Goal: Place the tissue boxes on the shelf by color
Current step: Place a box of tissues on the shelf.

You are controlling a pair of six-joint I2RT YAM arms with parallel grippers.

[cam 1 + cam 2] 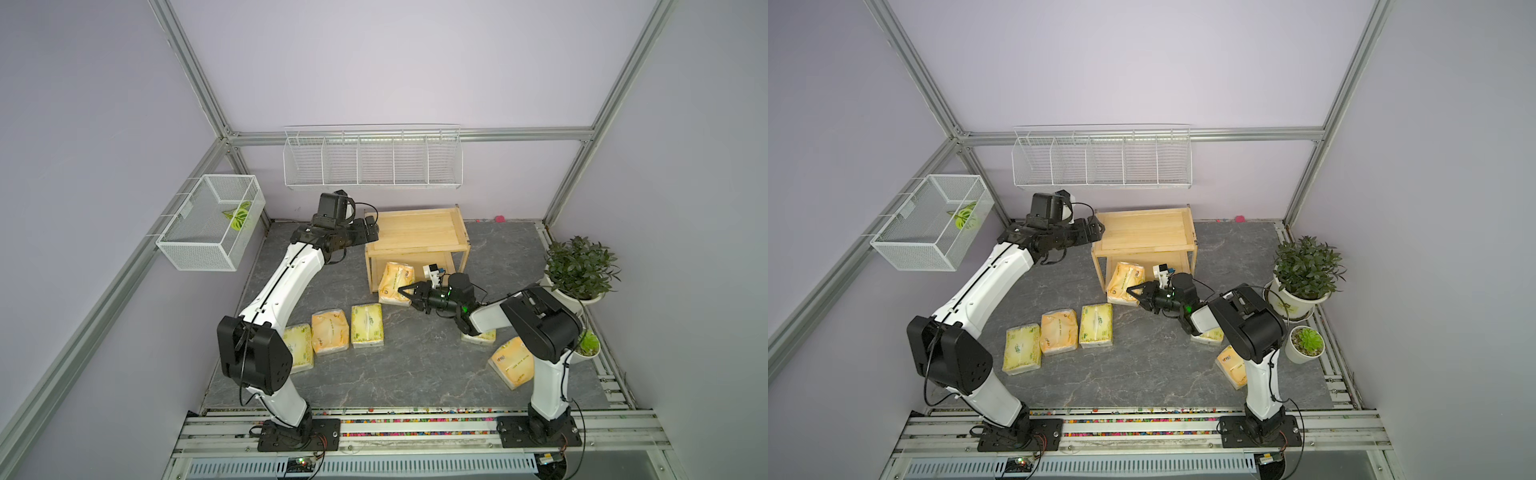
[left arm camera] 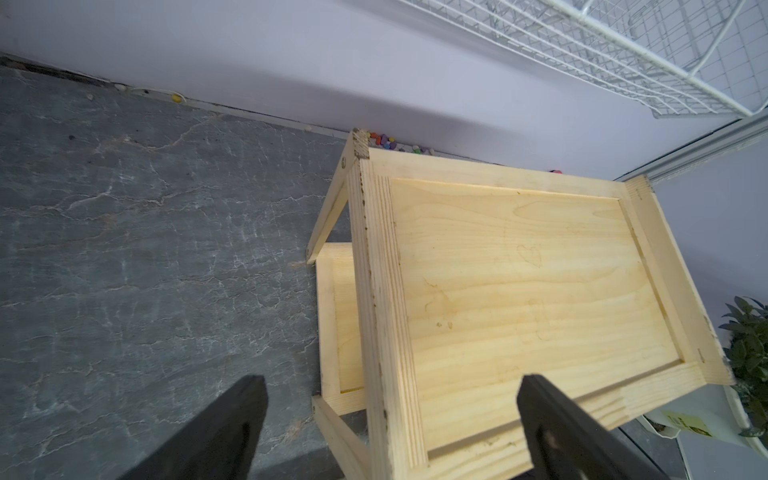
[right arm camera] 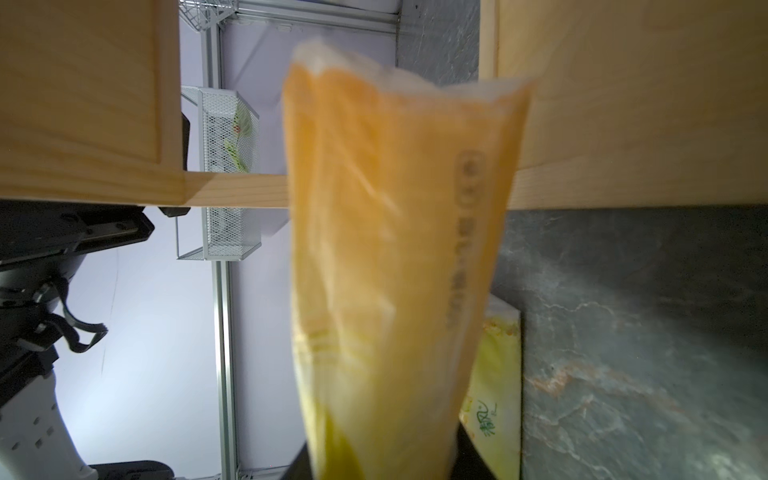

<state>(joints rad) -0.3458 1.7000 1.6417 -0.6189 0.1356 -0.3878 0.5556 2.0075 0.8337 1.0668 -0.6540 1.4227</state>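
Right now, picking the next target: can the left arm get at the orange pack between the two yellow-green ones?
Probably yes: the left hand is open, empty, and the orange pack lies uncovered.

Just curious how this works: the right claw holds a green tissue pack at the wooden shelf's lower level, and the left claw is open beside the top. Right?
Not quite: the tissue pack in the right gripper is orange, not green; the right wrist view shows it. The rest stands: lower level of the shelf, left gripper open beside the top.

Grey tabletop (image 1: 415, 365): wood shelf (image 1: 415, 230) + 6 tissue packs (image 1: 367, 319).
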